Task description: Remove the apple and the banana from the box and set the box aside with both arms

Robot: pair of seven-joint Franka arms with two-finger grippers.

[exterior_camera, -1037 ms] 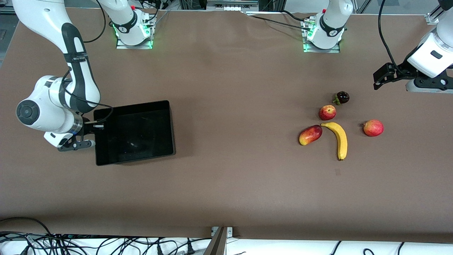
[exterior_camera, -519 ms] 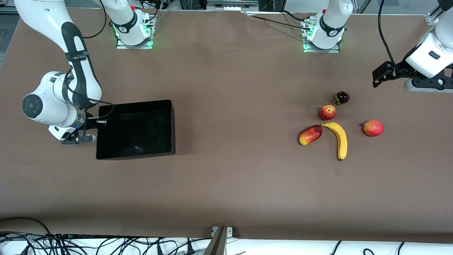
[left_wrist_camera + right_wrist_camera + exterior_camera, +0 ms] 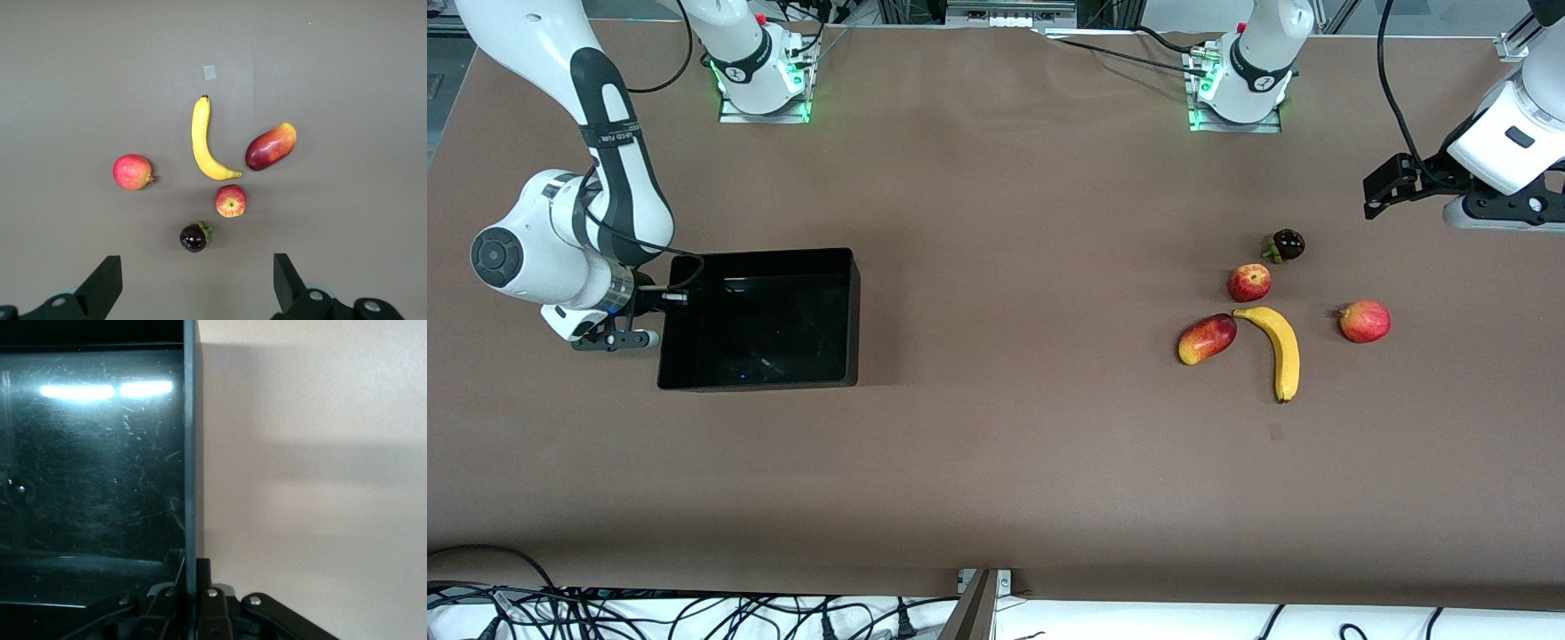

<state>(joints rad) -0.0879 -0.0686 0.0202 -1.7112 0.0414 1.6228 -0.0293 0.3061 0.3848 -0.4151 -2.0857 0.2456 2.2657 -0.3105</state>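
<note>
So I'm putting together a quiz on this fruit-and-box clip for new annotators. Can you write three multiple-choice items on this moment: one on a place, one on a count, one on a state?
1. Which fruit lies nearest the front camera?
A. mangosteen
B. banana
C. an apple

2. How many fruits are inside the box?
A. none
B. two
C. five

3. What is the right gripper doing?
A. hanging open over the fruits
B. gripping the box's wall
C. holding the mango

Key:
1 B: the banana reaches lowest in the front view; the mangosteen lies highest.
2 A: the box shows only a bare black floor, and the apple, the pomegranate and the mango lie on the table.
3 B: the right gripper is shut on the box's thin wall, while the left gripper is open above the fruits.
</note>
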